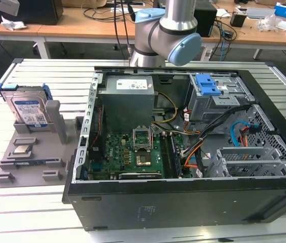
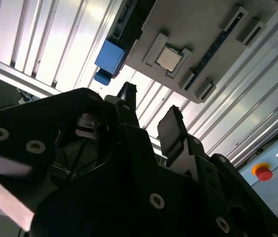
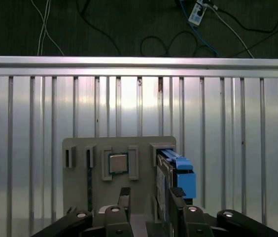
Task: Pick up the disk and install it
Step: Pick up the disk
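Gripper point(image 3: 151, 196) hangs well above the slatted table point(image 3: 237, 128), jaws apart with nothing between them in both wrist views. Under it, the disk point(image 3: 174, 173) stands on edge in a slot of the grey holder point(image 3: 144, 148), near the chip point(image 3: 118, 163) lying flat in its recess. Farther off, the open computer case point(image 1: 183, 197) lies to the exterior view's right of the holder, its drive cage point(image 1: 224, 98) bearing a blue latch point(image 1: 207, 85).
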{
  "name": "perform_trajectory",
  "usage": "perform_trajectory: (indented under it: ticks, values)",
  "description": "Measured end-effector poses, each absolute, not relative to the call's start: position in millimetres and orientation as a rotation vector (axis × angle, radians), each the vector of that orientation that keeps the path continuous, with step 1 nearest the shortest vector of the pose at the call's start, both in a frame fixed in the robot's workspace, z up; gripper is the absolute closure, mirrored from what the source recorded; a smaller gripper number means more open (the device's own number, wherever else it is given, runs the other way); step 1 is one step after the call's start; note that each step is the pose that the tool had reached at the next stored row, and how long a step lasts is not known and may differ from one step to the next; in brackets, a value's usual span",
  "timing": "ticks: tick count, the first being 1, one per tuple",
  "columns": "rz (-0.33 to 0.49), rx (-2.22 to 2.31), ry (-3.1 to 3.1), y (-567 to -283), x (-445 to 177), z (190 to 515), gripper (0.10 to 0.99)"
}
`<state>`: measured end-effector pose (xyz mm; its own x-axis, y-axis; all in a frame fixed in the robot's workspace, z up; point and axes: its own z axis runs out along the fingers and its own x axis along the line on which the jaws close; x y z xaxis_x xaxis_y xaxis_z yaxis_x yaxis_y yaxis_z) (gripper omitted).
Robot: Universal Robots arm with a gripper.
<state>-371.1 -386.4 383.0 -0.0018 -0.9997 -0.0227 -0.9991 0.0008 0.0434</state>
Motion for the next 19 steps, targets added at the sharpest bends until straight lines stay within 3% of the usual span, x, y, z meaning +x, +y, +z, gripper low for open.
perform_trajectory:
  ticks: [1,19]
  values:
    - [-0.073,2.209,-2.212,-386.4,-371.1,383.0,0.608]
    - [-0.073,2.207,-2.214,-363.4,-368.7,382.9,0.608]
